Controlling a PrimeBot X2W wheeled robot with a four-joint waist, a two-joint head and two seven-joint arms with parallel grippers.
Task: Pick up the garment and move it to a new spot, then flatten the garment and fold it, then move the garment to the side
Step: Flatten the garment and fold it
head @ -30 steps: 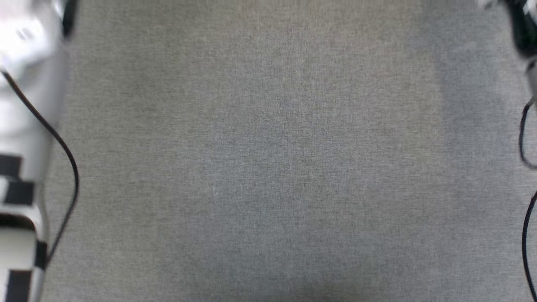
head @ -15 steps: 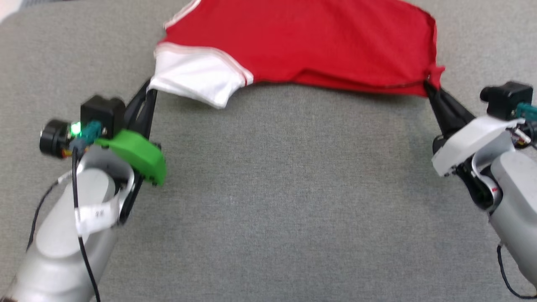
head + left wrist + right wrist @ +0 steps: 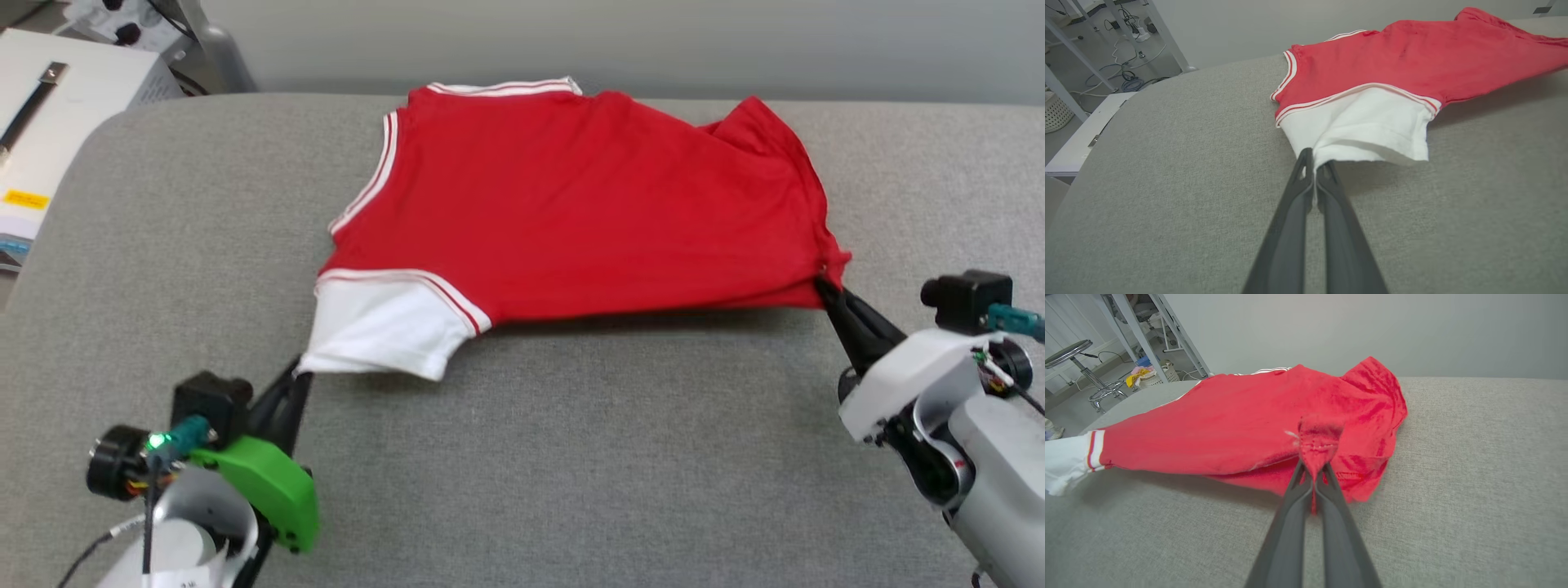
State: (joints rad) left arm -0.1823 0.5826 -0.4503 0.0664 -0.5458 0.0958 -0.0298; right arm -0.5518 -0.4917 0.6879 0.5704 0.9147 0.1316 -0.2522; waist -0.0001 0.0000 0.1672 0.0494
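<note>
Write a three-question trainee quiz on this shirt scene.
1. True or false: the left gripper is shut on the white sleeve of the shirt.
2. What does the right gripper pinch? A) the white sleeve B) a red corner of the shirt C) nothing
3. Fill in: the shirt rests on a ____ cloth surface.

Key: 1 true; 2 B; 3 grey

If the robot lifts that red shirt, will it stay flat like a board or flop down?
Probably floppy: the red jersey crumples into folds at the right gripper, and its white sleeve droops beside the left gripper. Likely light too, since shut jaws pinching only its edges lift that side.
</note>
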